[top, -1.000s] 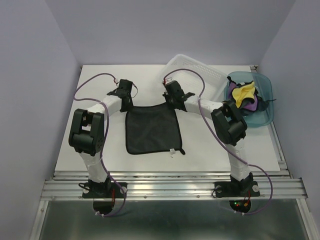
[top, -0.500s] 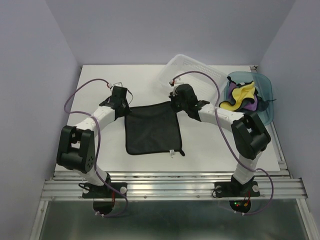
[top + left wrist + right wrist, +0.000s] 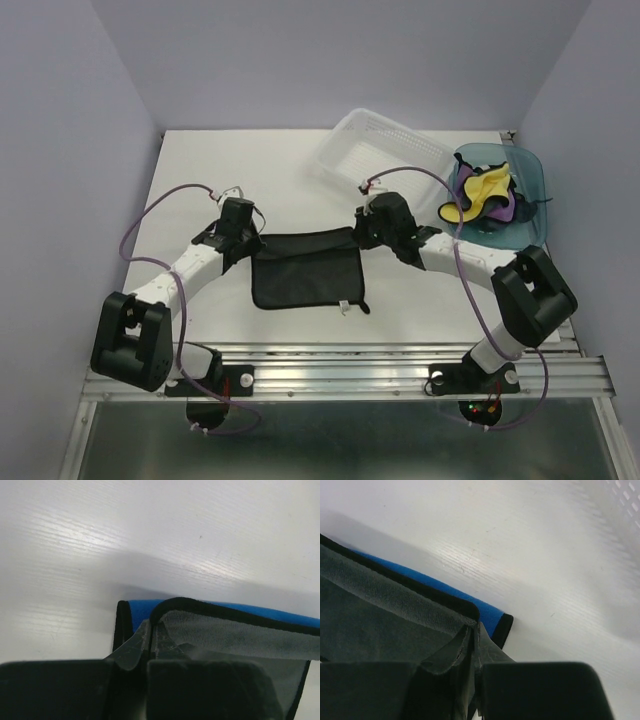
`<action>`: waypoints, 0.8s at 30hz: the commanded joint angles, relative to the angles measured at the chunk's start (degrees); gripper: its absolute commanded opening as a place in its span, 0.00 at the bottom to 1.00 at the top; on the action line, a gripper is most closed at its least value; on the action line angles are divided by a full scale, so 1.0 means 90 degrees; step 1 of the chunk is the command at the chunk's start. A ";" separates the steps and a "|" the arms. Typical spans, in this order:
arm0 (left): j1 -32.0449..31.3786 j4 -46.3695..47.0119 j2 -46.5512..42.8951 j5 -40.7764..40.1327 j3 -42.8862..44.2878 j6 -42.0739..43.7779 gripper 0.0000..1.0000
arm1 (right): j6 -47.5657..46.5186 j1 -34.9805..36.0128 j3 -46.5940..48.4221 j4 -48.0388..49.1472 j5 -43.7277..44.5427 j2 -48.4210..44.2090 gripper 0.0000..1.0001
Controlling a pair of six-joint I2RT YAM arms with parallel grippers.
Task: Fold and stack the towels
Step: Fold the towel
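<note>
A dark slate towel (image 3: 305, 272) lies mid-table, its far edge lifted and drawn toward the near side. My left gripper (image 3: 246, 242) (image 3: 150, 630) is shut on its far left corner. The right gripper (image 3: 361, 238) (image 3: 474, 630) is shut on the far right corner. Under the raised edge a bright blue part of the same towel (image 3: 142, 610) (image 3: 490, 616) with a black hem shows. A yellow towel (image 3: 487, 186) and a purple towel (image 3: 468, 203) sit bunched in the teal bin (image 3: 532, 222) at the right.
A white slotted basket (image 3: 378, 148) stands tilted at the back, just left of the teal bin. Purple cables loop from both arms over the white table (image 3: 200, 170). A metal rail runs along the near edge.
Both grippers have come toward the near edge, still holding the dark towel's far corners. The towel's far edge has followed, so it now looks shorter front to back.
</note>
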 commanded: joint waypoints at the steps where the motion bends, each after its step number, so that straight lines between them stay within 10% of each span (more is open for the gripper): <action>1: -0.0168 0.0008 -0.0388 -0.0270 -0.0202 -0.0421 0.00 | 0.0349 0.0095 -0.0377 0.0375 -0.0081 -0.0554 0.07; 24: -0.0364 -0.0246 -0.1062 -0.0367 -0.1042 -0.1154 0.00 | 0.0876 0.0320 -0.1530 0.0463 -0.0374 -0.1200 0.08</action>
